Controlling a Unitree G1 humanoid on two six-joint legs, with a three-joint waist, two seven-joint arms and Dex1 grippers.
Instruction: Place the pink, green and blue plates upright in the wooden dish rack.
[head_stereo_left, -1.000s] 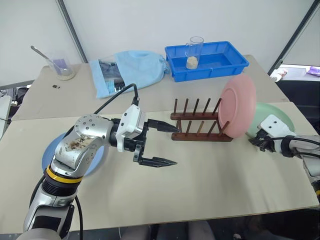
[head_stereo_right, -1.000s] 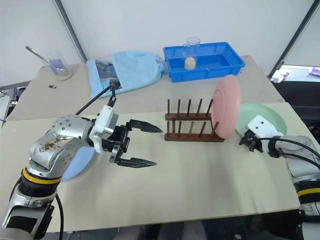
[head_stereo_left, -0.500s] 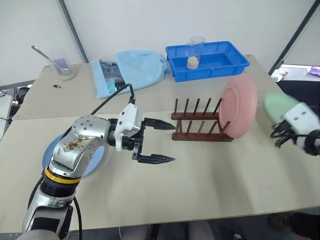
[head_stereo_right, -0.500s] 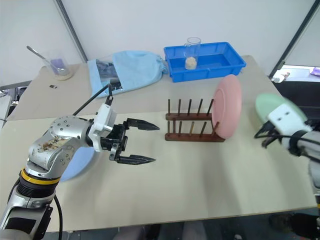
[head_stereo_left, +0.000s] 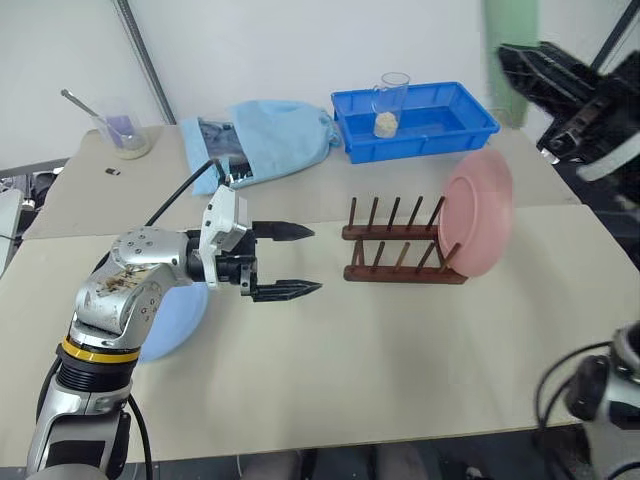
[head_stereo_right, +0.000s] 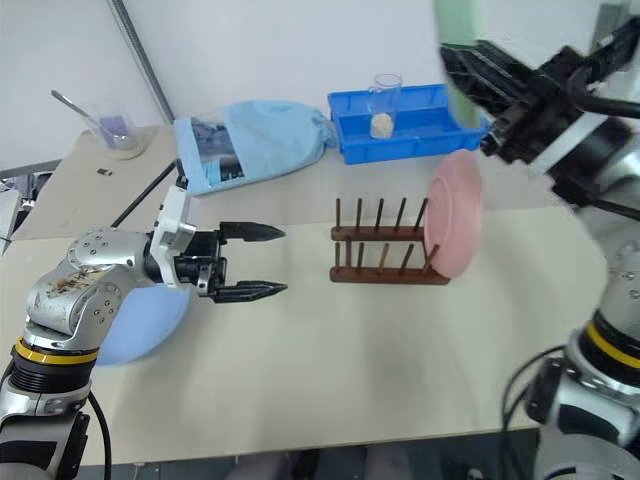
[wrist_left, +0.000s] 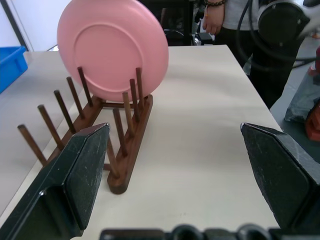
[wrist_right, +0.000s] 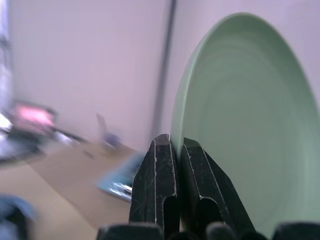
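Observation:
The pink plate (head_stereo_left: 478, 225) stands upright at the right end of the wooden dish rack (head_stereo_left: 398, 247), whose other pegs are bare. High above the table's back right, my right gripper (head_stereo_left: 512, 60) is shut on the rim of the green plate (wrist_right: 250, 115), which is held on edge and looks blurred (head_stereo_right: 456, 35). The blue plate (head_stereo_left: 172, 322) lies flat on the table at the left, partly under my left arm. My left gripper (head_stereo_left: 314, 259) hovers open and empty to the left of the rack, pointing at it. Its wrist view shows the rack (wrist_left: 125, 130) and the pink plate (wrist_left: 112, 47).
A deep blue tray (head_stereo_left: 450, 125) with a glass cup (head_stereo_left: 390, 100) stands at the back. A light blue cloth bag (head_stereo_left: 265, 140) lies to its left, and a glass with a spoon (head_stereo_left: 125, 135) at the far left. A person (wrist_left: 220, 12) stands past the table's right end.
My right gripper has taken the green plate off the table at the right, swung it high up and leftward, and turned it on edge. My left gripper drifted slightly left, still open.

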